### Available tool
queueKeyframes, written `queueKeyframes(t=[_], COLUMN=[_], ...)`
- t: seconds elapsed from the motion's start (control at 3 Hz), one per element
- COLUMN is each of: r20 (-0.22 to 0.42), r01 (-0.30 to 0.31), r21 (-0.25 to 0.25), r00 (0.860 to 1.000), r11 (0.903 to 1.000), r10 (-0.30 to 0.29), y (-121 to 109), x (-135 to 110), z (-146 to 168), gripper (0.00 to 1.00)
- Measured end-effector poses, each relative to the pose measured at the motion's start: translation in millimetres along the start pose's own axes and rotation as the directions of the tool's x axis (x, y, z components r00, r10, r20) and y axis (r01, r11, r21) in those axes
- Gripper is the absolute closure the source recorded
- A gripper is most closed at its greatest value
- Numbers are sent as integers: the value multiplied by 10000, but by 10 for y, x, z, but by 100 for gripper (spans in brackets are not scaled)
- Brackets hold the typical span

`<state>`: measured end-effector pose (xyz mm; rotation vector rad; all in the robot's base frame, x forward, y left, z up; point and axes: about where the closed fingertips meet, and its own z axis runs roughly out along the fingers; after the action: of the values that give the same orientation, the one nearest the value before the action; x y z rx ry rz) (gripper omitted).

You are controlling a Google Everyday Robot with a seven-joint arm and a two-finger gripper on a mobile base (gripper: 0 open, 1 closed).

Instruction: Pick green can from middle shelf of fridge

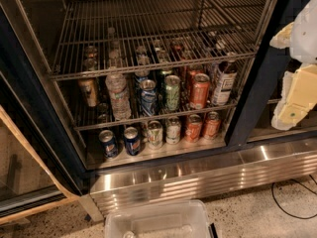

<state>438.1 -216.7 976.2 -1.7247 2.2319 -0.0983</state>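
The fridge (242, 108) stands open in front of me, with a dark frame and wire racks. The green can (172, 92) stands upright at the front of the middle shelf (148, 117). It is between a blue-and-silver can (147, 97) on its left and an orange can (199, 90) on its right. A darker green can (162, 75) stands just behind it. My gripper (293, 100), white and cream, hangs at the right edge of the view. It is outside the fridge, in front of the frame, and far to the right of the green can.
The middle shelf also holds a clear water bottle (118, 95), a brown can (89, 91) and a dark bottle with a white label (224, 82). Several cans stand on the fridge floor (163, 152). A clear plastic bin (158, 221) sits below the ribbed base panel (208, 177). A cable (292, 202) lies at the right.
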Motion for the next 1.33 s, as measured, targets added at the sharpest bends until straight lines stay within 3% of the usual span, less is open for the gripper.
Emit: queueKeyframes(t=[0.67, 1.33], r20=[289, 1794], r01=[-77, -339], r21=[207, 853], r00=[9996, 9836], r11=[9998, 9958], r10=[71, 182], y=[-29, -118], x=[-14, -67], z=[18, 194], gripper=[0, 0])
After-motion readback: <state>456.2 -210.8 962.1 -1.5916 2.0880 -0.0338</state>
